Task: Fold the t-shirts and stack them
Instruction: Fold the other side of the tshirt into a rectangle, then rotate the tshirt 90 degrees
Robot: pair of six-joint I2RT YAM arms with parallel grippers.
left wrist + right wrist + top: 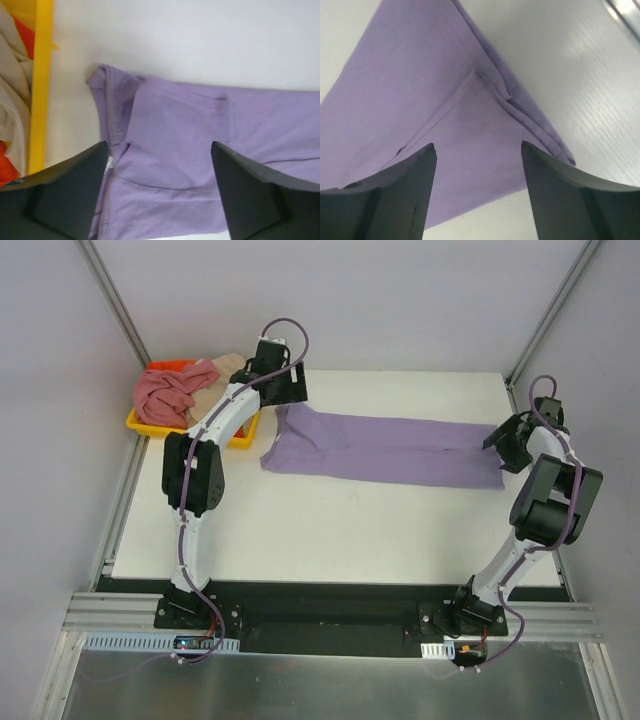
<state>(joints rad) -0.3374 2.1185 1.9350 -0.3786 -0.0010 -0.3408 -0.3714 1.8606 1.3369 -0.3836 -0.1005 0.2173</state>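
The lavender t-shirt (pixel 380 448) lies folded into a long strip across the white table. My left gripper (pixel 285 390) is open above its left end, jaws wide apart over the cloth (pixel 170 150). My right gripper (pixel 500 445) is open above its right end, over the folded corner (pixel 470 125). Neither holds anything. The dusty pink t-shirt (pixel 165 395) and the beige t-shirt (pixel 215 368) lie crumpled in the yellow tray (pixel 140 425) at the back left. The beige one also shows in the left wrist view (pixel 12 100).
The yellow tray's rim (pixel 42 85) runs just left of the lavender shirt's left end. Grey walls and metal frame posts surround the table (pixel 330 530). A metal rail (pixel 625 12) runs by the table's right edge.
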